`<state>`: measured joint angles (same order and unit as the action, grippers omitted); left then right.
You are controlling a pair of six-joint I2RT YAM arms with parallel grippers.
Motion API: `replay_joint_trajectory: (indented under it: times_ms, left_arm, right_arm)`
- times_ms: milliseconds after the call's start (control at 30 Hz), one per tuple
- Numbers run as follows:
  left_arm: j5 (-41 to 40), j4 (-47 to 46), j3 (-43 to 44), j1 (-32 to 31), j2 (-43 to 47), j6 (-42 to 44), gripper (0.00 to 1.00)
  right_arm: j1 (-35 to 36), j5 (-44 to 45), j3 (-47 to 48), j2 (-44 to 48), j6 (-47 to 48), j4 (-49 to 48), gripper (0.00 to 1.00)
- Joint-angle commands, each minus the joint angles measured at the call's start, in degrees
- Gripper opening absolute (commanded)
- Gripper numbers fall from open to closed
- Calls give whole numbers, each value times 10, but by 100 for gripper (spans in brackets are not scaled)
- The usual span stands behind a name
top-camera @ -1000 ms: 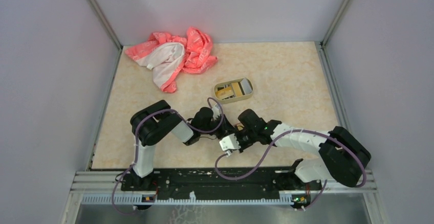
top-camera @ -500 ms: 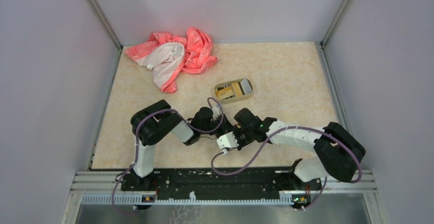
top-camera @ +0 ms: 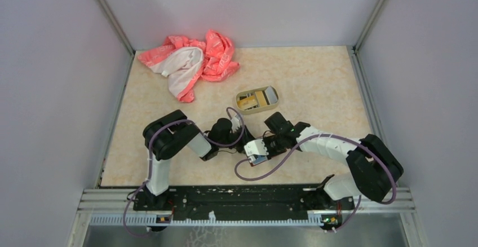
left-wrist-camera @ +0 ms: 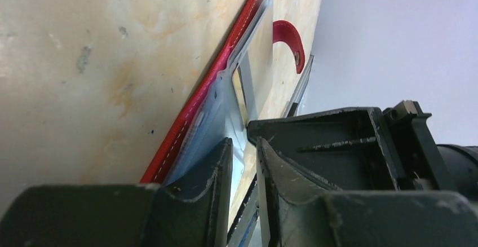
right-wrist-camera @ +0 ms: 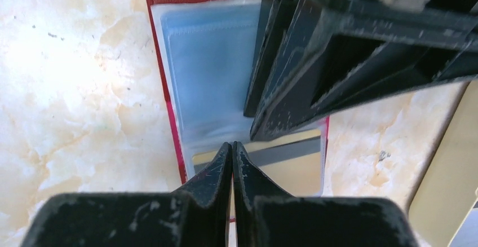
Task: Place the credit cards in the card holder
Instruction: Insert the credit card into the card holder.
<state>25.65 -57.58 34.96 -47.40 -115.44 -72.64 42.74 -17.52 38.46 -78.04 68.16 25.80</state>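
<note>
The card holder (right-wrist-camera: 203, 72) lies open beneath both grippers. The right gripper (right-wrist-camera: 232, 144), pressed together, meets its gold credit card (right-wrist-camera: 287, 171). The left gripper (left-wrist-camera: 244, 142) is slightly spread.

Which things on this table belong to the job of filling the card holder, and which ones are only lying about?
For the job: card holder; gold card in it; cards waiting in the tan tray.
Lying about: crumpled pink-and-white cloth, far left.
</note>
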Motion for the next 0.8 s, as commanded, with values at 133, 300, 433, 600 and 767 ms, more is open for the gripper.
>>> replay_joint_trajectory:
  times_ms: [133, 300, 433, 600, 767]
  left_arm:
    - [-22, 34, -24, 10, 23, 34, 31]
    - [-33, 50, -27, 12, 51, 55, 32]
    - [-50, 75, -33, 12, 98, 92, 30]
    - [-84, 96, -67, 13, 194, 172, 28]
    - [-136, 137, -128, 13, 332, 246, 27]
  right_arm:
    - [-26, -19, 25, 16, 2, 30, 0]
    - [-44, -75, 36, 23, -9, 44, 0]
    - [-97, -197, 51, 44, -25, 68, 0]
    - [-152, -261, 53, 76, -92, 45, 9]
    - [-176, -257, 55, 94, -95, 47, 24]
